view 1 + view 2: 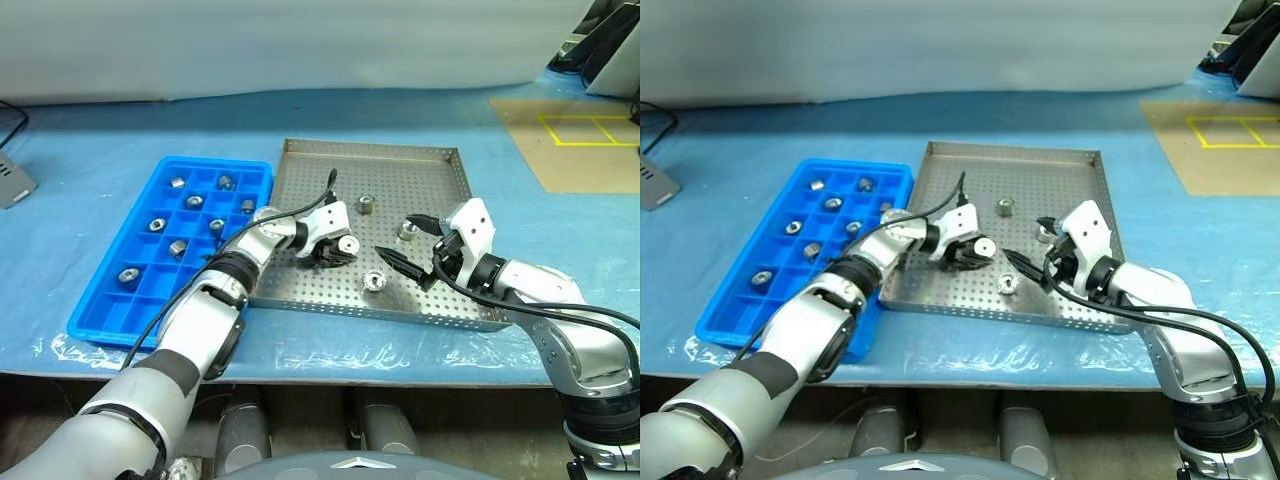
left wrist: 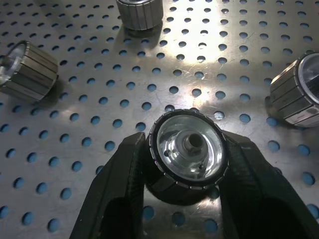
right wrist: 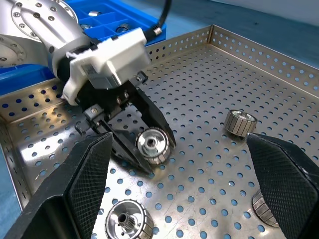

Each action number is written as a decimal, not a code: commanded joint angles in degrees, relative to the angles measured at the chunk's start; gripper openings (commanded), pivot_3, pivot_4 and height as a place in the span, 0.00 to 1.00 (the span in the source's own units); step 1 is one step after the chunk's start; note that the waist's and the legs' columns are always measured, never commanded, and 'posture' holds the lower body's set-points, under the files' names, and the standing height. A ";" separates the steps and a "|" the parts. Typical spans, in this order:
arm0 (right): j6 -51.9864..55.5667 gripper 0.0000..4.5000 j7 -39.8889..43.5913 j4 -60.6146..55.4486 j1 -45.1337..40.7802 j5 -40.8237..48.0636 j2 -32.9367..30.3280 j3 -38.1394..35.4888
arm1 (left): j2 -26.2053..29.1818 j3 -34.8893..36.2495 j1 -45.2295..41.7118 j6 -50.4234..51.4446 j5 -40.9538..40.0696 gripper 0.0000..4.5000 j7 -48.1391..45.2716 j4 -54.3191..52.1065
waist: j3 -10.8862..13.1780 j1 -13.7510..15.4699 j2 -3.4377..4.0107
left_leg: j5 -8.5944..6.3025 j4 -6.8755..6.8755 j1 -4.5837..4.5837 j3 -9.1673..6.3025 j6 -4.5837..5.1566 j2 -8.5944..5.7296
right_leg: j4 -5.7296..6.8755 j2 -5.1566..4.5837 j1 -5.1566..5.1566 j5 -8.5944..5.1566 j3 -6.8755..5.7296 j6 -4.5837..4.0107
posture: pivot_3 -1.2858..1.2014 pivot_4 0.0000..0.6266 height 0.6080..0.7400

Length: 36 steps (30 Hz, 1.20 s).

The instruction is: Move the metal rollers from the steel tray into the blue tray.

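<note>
Gripping one metal roller (image 2: 188, 152) in the left claw (image 1: 338, 250), fingers (image 2: 117, 194) pinching it from both sides just above the steel tray (image 1: 440, 160). Holding the right claw (image 1: 410, 247) spread wide over the steel tray's right part, clasping nothing. Resting loose on the steel tray: three more rollers (image 1: 374, 281), near both claws. Sitting beside the steel tray on the blue-covered tabletop (image 1: 90, 150): the blue tray (image 1: 100, 300), carrying several rollers (image 1: 128, 275) in separate compartments.
</note>
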 commanded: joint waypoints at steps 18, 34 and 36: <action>-6.27 1.00 18.27 20.06 -27.78 -1.19 11.74 17.42 | 28.95 22.31 32.56 40.03 -23.33 0.42 2.60 -68.87 | 0.09 3.88 0.16 | 0.30 -0.56 -0.03 0.01 -0.57 0.08 | 0.28 0.02 -0.42 -0.04 -0.09 -0.07 | 0.55 0.24 1.00; -7.47 1.00 25.07 21.38 -30.58 -1.04 13.43 18.51 | 33.74 42.73 65.96 44.73 -29.51 0.42 9.28 -85.21 | 0.10 8.33 0.05 | 0.50 -1.00 0.05 -0.12 -0.89 0.10 | 0.25 0.13 -0.51 -0.15 -0.19 -0.18 | 0.62 0.24 1.00; -6.71 1.00 24.59 20.56 -30.64 -1.10 13.77 18.90 | 34.05 42.57 67.82 44.26 -29.65 0.42 9.31 -85.41 | 0.10 8.63 0.05 | 0.51 -1.07 0.10 -0.12 -0.91 0.10 | 0.24 0.13 -0.50 -0.16 -0.16 -0.16 | 0.62 0.24 1.00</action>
